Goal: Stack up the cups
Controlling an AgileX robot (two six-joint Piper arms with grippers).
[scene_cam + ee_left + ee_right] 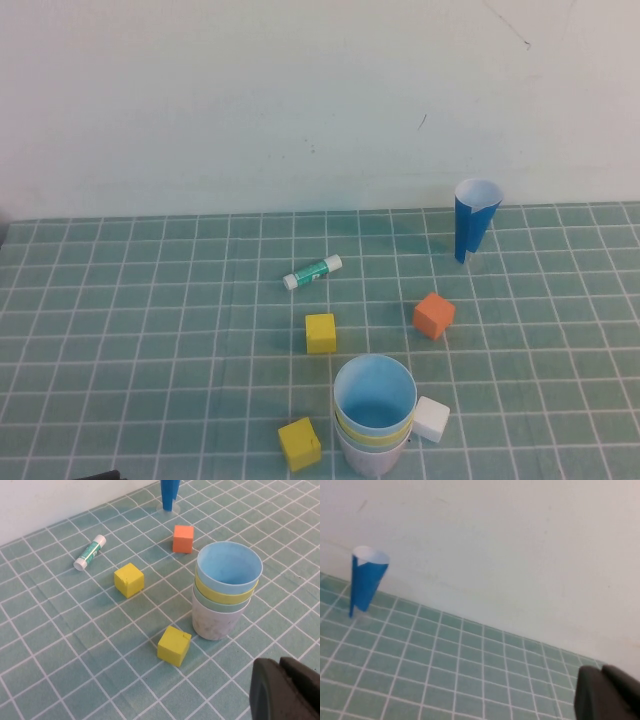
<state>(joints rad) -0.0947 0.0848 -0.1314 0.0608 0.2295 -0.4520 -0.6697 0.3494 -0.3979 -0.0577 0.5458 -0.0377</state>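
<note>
The cups stand nested in one upright stack at the front middle of the tiled table. The light blue cup [375, 398] is on top, with the yellow cup's rim [372, 436] under it and a pale pinkish cup [372, 460] at the bottom. The left wrist view shows light blue [229, 567], yellow [220, 595], pale green [215, 606] and pinkish [215, 626] cups. My left gripper [279, 662] is shut and empty, a short way from the stack on the near side. My right gripper [601, 669] is shut and empty, away from the cups, facing the back wall.
A dark-blue paper cone [474, 218] stands at the back right. A glue stick [312, 271] lies mid-table. Two yellow cubes [320, 333] [299, 444], an orange cube [433, 315] and a white cube [431, 419] lie around the stack.
</note>
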